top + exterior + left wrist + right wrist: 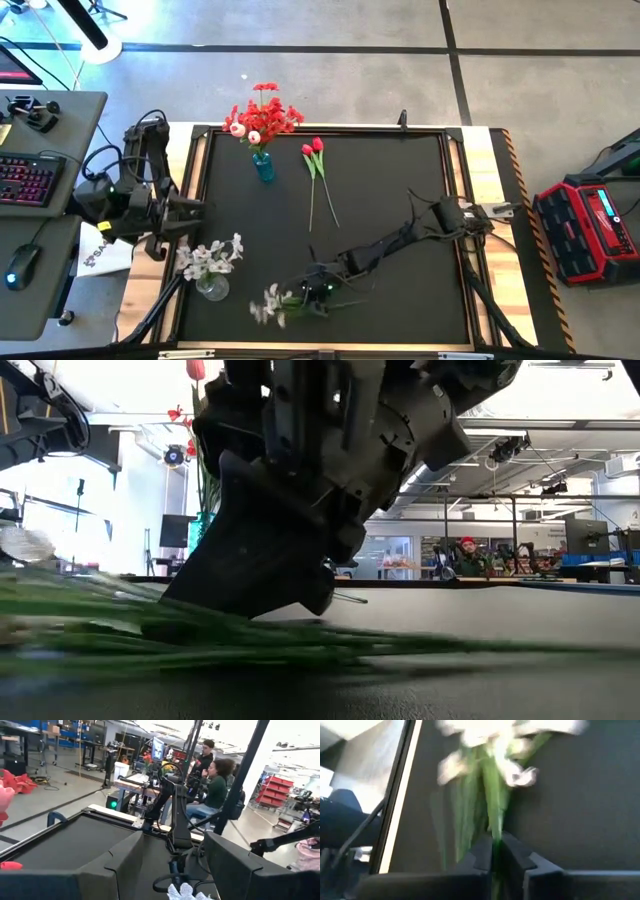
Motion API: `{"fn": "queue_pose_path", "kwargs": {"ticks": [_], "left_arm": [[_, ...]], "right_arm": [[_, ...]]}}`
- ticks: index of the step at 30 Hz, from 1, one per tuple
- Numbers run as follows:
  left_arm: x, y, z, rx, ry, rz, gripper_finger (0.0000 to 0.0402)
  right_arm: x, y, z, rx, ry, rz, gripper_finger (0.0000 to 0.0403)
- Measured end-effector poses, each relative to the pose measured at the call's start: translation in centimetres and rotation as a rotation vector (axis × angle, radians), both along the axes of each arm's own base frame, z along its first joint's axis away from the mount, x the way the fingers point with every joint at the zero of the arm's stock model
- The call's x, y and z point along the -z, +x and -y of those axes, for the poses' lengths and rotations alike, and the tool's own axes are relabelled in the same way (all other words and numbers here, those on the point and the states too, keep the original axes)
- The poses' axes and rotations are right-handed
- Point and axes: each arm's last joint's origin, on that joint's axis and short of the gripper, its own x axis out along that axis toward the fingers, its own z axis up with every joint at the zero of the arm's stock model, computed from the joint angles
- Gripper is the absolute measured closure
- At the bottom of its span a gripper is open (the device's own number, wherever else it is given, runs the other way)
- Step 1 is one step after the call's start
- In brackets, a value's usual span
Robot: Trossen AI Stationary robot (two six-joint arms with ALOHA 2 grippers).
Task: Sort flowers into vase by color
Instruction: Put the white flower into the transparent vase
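Spray on the mat: a white small-blossom artificial spray on thin green stems (272,303) lies flat on the black table mat (400,200), near edge, a little left of centre.
Long axis: roughly left to right, blossoms at the left end, stems trailing right under the gripper.
Right gripper (322,288): down at the mat over the stem part, just right of the blossoms; in its wrist view the two dark fingers (512,852) are pinched together on a green stem (495,815), the blossoms lying straight ahead of the tips.
Left gripper (196,210): at the left edge of the mat, near the clear glass vase holding white blossoms (210,268); its fingers (125,865) stand partly apart with nothing between them.
Nearer arm: the right one, already on the stem; the left waits.
Target, by my reading: the clear vase, just left of the spray and slightly farther back, so the carry is short and leftward.
Other flowers: a small blue vase of red small-bloom flowers (262,125) at the far side; two red tulip buds on long stems (316,170) lying loose right of it.
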Motion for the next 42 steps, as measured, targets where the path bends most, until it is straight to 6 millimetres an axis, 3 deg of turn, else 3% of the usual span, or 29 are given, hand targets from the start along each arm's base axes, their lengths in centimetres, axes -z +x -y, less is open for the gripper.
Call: {"fn": "queue_pose_path", "kwargs": {"ticks": [5,18,23,30,39,42], "left_arm": [[-0.2,0.0,-0.4,-0.002,-0.030,0.004,0.0206],[-0.4,0.2,-1.0,-0.030,0.040,-0.006,0.0206],[-0.4,0.6,-1.4,-0.090,0.023,-0.004,0.0206],[-0.5,1.1,-1.4,-0.099,0.070,0.018,0.0206],[-0.3,2.0,-0.8,-0.103,0.235,0.027,0.0206],[-0.3,2.6,-0.8,-0.128,0.298,0.038,0.0206]], "right_arm": [[-2.6,0.0,1.3,0.152,-0.016,0.005,0.0397],[-17.8,-4.4,5.9,0.727,-0.418,0.347,0.0402],[-22.4,-5.2,7.8,0.745,-0.472,0.520,0.0402],[-25.9,-4.8,9.0,0.589,-0.388,0.805,0.0402],[-29.3,-4.8,11.5,0.524,-0.259,1.160,0.0403],[-29.5,-4.7,12.6,0.517,-0.255,1.182,0.0403]]}}
